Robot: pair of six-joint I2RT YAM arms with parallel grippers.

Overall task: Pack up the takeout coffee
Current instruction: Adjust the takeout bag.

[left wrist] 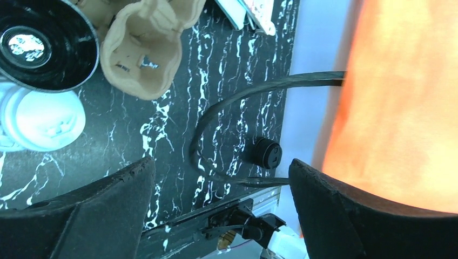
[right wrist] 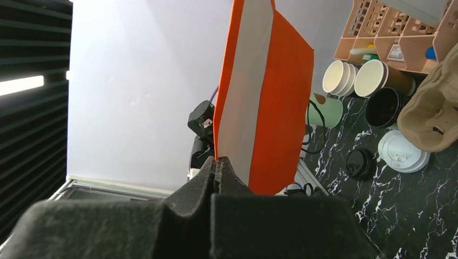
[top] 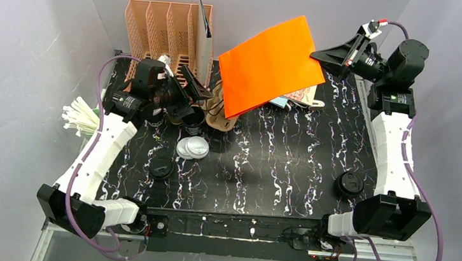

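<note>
The takeout coffee, a brown kraft cup (right wrist: 398, 82) with a white inside, stands near the organizer beside a black cup (right wrist: 384, 107); in the top view my left arm hides it. My right gripper (top: 317, 54) is shut on the edge of an orange paper bag (top: 272, 64) and holds it tilted above the back of the table; in the right wrist view the fingertips (right wrist: 219, 162) pinch the bag (right wrist: 270, 97). My left gripper (top: 196, 98) is open and empty over the cups, its jaws wide apart in the left wrist view (left wrist: 221, 183).
A cardboard cup carrier (top: 220, 115) lies by the black cup (top: 194, 125). White lids (top: 191, 147) and black lids (top: 161, 167) (top: 349, 183) lie on the table. A peach organizer (top: 161, 28) stands at the back, stirrers (top: 79, 117) at the left edge.
</note>
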